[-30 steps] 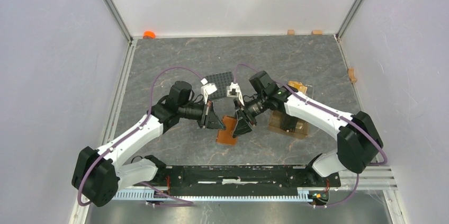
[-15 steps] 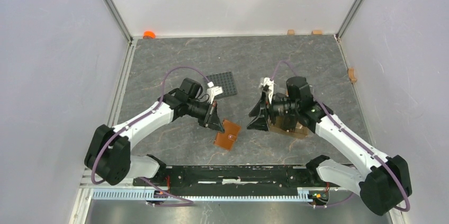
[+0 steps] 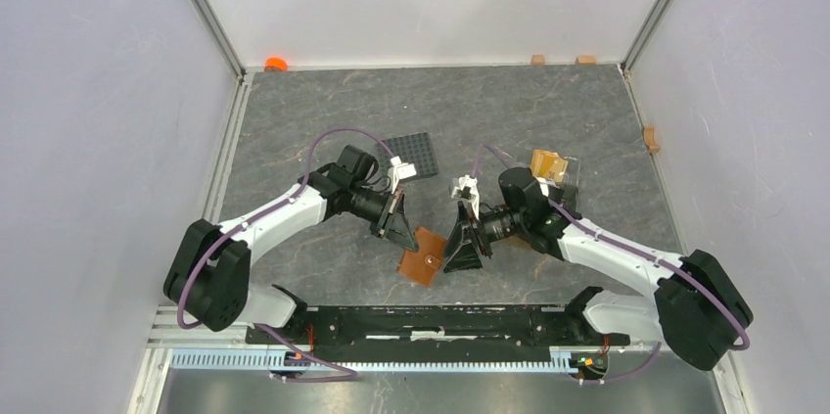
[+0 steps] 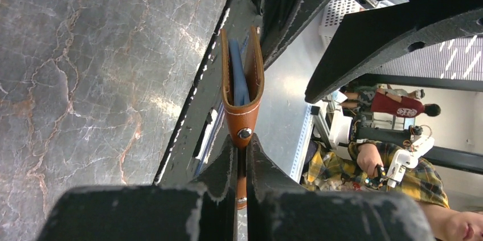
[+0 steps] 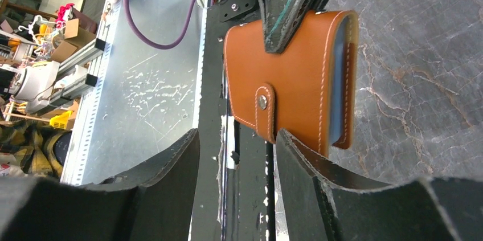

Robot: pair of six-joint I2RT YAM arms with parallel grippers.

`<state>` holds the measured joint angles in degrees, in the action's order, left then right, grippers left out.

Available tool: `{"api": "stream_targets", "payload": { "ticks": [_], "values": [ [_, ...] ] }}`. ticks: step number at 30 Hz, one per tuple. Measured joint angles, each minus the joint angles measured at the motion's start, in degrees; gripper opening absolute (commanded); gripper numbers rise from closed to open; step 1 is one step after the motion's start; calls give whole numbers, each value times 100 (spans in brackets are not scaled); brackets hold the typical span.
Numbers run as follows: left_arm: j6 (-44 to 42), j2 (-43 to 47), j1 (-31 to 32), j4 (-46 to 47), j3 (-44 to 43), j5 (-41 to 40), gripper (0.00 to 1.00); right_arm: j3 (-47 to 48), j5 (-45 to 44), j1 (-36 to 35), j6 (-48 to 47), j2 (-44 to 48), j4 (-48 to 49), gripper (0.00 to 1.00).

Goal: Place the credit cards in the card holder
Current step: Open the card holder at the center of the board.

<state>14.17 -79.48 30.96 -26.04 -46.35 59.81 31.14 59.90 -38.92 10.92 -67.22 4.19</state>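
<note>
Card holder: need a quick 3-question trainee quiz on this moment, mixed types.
1. True or false: the left claw is shut on the card holder.
2. The right claw is: A) open, close to the holder; B) shut on a card; C) out of view.
3. Fill in: the card seen inside the holder is ____ in colour.
Key: 1 true; 2 A; 3 blue.
</note>
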Motion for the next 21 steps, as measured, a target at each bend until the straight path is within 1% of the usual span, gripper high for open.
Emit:
{"api": "stream_targets", "payload": {
  "ticks": [8, 12, 16, 19, 21],
  "values": [
    [26, 2, 76, 142, 0, 240, 2, 0, 101, -74, 133, -295, 404, 56],
    [125, 31, 103, 308, 44, 330, 2, 0, 166, -118, 151, -398, 511, 54],
    [205, 87, 105, 385, 81, 348, 2, 0, 175, -216, 173, -492, 568, 45],
    [223, 109, 107, 387, 81, 365, 2, 0, 162, -306, 177, -525, 579, 37],
    [229, 122, 116, 385, 83, 385, 2, 0, 129, -348, 192, -538, 610, 29]
  ]
}}
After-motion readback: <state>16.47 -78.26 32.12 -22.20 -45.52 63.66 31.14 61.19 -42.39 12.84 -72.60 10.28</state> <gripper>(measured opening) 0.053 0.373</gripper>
